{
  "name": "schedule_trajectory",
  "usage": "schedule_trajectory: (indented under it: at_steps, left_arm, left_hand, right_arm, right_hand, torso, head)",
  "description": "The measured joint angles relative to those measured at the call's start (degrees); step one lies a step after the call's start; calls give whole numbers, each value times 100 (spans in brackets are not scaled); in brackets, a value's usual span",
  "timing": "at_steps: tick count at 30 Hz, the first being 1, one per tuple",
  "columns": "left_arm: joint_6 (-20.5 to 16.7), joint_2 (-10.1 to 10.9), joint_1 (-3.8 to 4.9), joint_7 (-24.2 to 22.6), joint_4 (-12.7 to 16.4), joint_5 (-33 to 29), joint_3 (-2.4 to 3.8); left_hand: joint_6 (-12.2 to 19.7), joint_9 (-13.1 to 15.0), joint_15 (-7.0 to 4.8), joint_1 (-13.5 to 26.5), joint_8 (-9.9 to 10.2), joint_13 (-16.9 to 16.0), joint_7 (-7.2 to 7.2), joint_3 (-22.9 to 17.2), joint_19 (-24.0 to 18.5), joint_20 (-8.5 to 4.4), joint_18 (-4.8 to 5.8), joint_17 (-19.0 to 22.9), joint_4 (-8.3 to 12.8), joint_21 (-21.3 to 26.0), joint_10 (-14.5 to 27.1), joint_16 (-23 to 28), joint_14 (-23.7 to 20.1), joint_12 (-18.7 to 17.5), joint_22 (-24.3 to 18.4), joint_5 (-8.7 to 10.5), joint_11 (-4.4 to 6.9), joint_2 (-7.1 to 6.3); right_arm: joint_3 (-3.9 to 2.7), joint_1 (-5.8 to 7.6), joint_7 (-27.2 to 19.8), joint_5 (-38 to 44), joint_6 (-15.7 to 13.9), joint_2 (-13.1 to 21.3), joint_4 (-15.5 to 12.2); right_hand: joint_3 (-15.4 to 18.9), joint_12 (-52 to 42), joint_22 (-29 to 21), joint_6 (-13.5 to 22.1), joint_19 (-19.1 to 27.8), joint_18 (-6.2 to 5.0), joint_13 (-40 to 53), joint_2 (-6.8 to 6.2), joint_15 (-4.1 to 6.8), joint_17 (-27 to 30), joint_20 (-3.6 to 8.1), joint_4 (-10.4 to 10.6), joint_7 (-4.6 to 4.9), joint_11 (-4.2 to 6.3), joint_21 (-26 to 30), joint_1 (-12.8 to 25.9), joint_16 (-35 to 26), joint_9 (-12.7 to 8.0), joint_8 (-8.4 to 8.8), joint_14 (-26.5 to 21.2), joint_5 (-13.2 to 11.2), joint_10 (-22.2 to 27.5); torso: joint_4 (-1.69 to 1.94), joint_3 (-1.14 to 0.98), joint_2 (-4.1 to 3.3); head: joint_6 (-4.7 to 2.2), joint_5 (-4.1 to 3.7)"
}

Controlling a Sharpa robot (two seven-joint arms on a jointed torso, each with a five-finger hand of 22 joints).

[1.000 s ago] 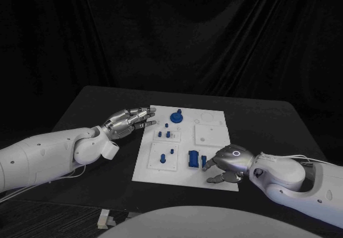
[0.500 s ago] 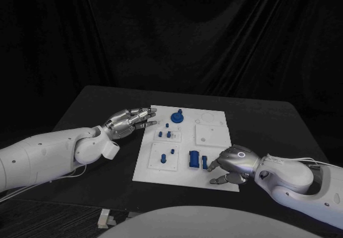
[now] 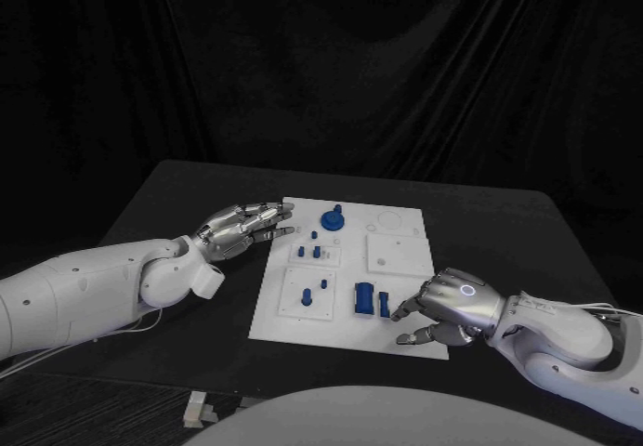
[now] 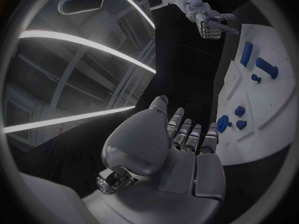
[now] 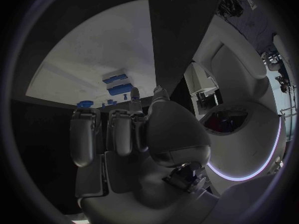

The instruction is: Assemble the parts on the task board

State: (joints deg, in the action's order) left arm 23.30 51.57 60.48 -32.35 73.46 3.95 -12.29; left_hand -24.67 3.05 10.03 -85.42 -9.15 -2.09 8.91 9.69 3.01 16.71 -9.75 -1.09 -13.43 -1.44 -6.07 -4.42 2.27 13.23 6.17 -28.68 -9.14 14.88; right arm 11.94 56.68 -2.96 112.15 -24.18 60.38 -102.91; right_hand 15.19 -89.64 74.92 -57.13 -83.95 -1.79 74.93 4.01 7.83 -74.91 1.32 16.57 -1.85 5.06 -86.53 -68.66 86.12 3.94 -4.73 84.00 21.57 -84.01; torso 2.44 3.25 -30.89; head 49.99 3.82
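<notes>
Blue plastic parts sit on the flat white rectangular task board (image 3: pixel 398 251) at mid-table. Two upright blocks near the board's near edge: a wider blue block (image 3: pixel 363 297) and, just beside it, a narrow blue block (image 3: pixel 384 303). Both have their long axis running roughly away from the robot, parallel to the board's long side. A small blue peg (image 3: pixel 306 297) stands upright on the left sub-plate; a round blue knob-shaped piece (image 3: pixel 331 219) sits toward the far end.

Right hand (image 3: pixel 449 307) hovers above the board's near right corner, fingers curled downward, fingertips just beside the narrow block. Nothing visibly held; no contact with the block. Left hand (image 3: pixel 242 229) hovers just off the board's left edge, fingers loosely together and extended, holding nothing.

Judgement: parts look small, rigid and light, probably smooth enough to slip. Best taken by a pinch across the narrow block's two long faces, lifted straight up. The board itself looks light and may slide if pushed sideways.
</notes>
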Motion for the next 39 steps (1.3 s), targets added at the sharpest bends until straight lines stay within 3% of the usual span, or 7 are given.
schedule_trajectory:
  at_steps: [8,12,21,25,30,36,39]
  left_arm:
    - [-25,20,0,-96,53,0,0]
    - [-98,39,-1,-274,131,0,0]
    - [-475,48,-1,-524,210,90,2]
    - [-750,44,-1,-570,228,279,1]
    - [-1094,14,-2,-599,233,479,1]
    - [-1313,4,-2,-616,233,614,1]
    - [-1318,6,-2,-599,230,618,-1]
  left_hand:
    - [0,0,22,34,0,-6,0,43,42,0,0,0,-43,-23,-39,-23,22,26,28,36,-39,-79]
    - [0,0,-6,159,0,-6,0,190,36,-5,0,0,-224,-23,-80,-23,20,26,-10,275,-3,-204]
    - [907,-102,-322,722,452,25,-741,670,-220,-406,0,75,-332,60,119,335,-216,-205,-371,1563,98,-309]
    - [1209,-136,-726,966,650,81,-854,772,-274,-770,0,98,-326,90,395,422,-227,-608,-521,1944,584,-344]
    - [1363,-155,-1045,1035,740,117,-974,784,-298,-1056,-1,104,-325,113,550,422,-225,-860,-607,2048,1123,-414]
    - [1423,-164,-1046,1036,763,122,-1035,784,-297,-1056,-1,105,-325,113,566,422,-225,-886,-612,2048,1181,-415]
    - [1488,-200,-1045,1704,806,148,-970,635,-305,-1091,-1,105,-176,113,586,422,-225,-1022,-612,2087,1155,-519]
  right_arm:
    - [2,331,-295,-1393,-825,124,18]
    - [0,577,-716,-2761,-1327,127,112]
    - [-1,781,-1935,-6032,-1479,-31,386]
    - [2,781,-2287,-7027,-1193,-75,483]
    - [-1,720,-2532,-7837,-708,-123,547]
    - [5,614,-2703,-8389,-264,-206,633]
    - [5,613,-2703,-8403,-256,-213,636]
  right_hand:
    - [87,570,-1,-75,6,-7,16,122,-128,1281,-98,-7,359,-261,609,169,-645,-5,70,-4,-37,-4]
    - [292,3198,-262,-150,1144,-600,-1359,257,-269,4632,-282,-87,525,-322,3306,375,-2982,-5,70,-779,-39,653]
    - [521,7516,-3572,762,3833,-534,-5836,303,-1848,6958,-1485,26,676,-1700,8136,735,-7278,-31,121,-3754,-738,4219]
    - [-160,8415,-6437,3264,7609,-263,-6740,-222,-1487,7251,-1517,47,-132,-1016,8493,1271,-8232,-140,199,-6810,-1331,6596]
    - [-639,8753,-7387,4570,8357,-263,-7264,-393,-1226,7452,-1329,34,-779,-274,8617,1494,-8567,-245,303,-8282,-1524,8023]
    - [-694,8704,-7432,4618,8387,-371,-7325,-407,-1208,7478,-1299,23,-767,-227,8617,1509,-8567,-245,303,-8353,-1546,8149]
    - [-1224,8943,-7483,5062,8397,104,-7479,-412,-816,7484,-793,-714,-323,-474,8617,3845,-8592,-376,454,-8396,-2080,8395]
  torso:
    - [3,0,5]
    - [5,0,3]
    - [7,0,1]
    - [10,0,2]
    - [10,-1,3]
    - [10,0,-5]
    - [10,-1,-6]
  head:
    - [0,-24]
    - [0,-48]
    - [0,-46]
    - [0,-56]
    - [0,-57]
    - [0,-61]
    - [-4,-61]
